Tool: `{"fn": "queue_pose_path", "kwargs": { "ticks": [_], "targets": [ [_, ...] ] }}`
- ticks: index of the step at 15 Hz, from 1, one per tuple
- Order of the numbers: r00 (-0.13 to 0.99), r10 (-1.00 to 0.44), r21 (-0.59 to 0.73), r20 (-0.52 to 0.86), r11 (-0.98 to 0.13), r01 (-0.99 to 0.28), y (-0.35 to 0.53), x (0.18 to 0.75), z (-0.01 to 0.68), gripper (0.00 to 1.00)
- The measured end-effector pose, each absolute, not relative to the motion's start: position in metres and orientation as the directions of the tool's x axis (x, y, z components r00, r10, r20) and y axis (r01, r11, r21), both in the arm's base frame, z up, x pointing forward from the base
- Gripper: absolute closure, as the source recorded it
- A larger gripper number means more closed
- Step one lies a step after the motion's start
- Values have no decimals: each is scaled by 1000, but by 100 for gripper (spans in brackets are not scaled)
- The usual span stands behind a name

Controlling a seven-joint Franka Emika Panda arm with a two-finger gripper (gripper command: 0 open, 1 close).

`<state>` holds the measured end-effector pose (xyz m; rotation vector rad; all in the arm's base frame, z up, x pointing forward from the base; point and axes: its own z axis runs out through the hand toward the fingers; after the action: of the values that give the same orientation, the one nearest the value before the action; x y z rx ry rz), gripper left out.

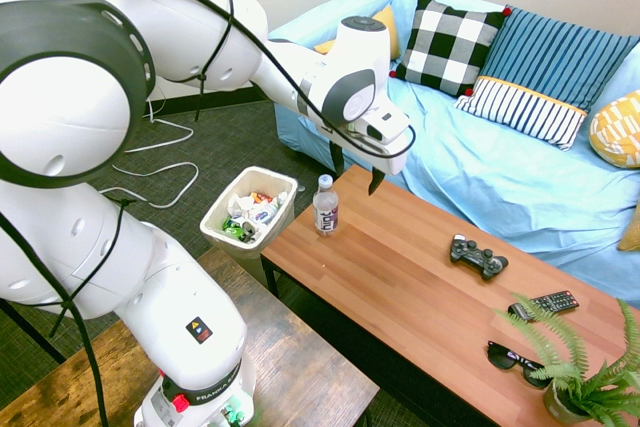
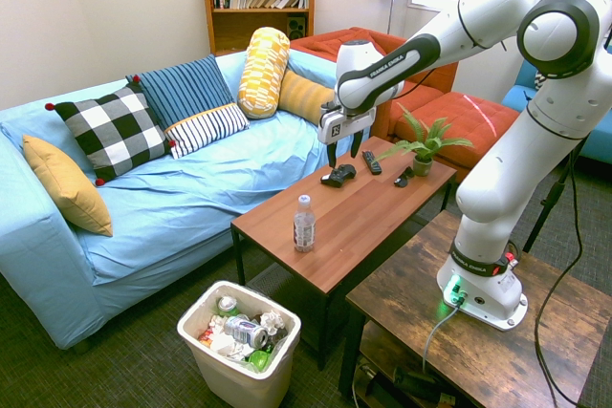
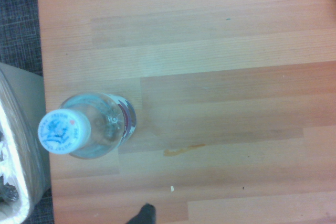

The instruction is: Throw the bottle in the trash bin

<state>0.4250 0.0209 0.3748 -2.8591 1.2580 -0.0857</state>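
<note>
The bottle (image 1: 326,207) (image 2: 304,224) is clear with a white cap and a dark label. It stands upright near the corner of the wooden coffee table (image 1: 400,292) (image 2: 359,217). The wrist view looks down on the bottle's cap (image 3: 64,131). On the floor just past that table end sits the off-white trash bin (image 1: 213,230) (image 2: 232,384) (image 3: 21,108), which has cans and wrappers inside. My gripper (image 1: 356,171) (image 2: 342,152) hangs open and empty above the table. It is higher than the bottle and a little further along the table, away from the bin.
A game controller (image 1: 478,255) (image 2: 338,175), a remote (image 1: 543,303), sunglasses (image 1: 515,359) and a potted fern (image 1: 580,377) (image 2: 421,145) lie further along the table. A blue sofa (image 1: 500,177) with cushions runs behind it. A darker wooden table (image 2: 430,322) holds the arm's base.
</note>
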Motion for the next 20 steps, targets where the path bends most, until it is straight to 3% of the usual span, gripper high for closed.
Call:
{"fn": "queue_pose_path", "kwargs": {
  "ticks": [12,20],
  "targets": [
    [692,-720,-9,44,-693,-721,93,493,356,0],
    [709,-706,65,-2,-707,-704,132,489,307,0]
  ]
}}
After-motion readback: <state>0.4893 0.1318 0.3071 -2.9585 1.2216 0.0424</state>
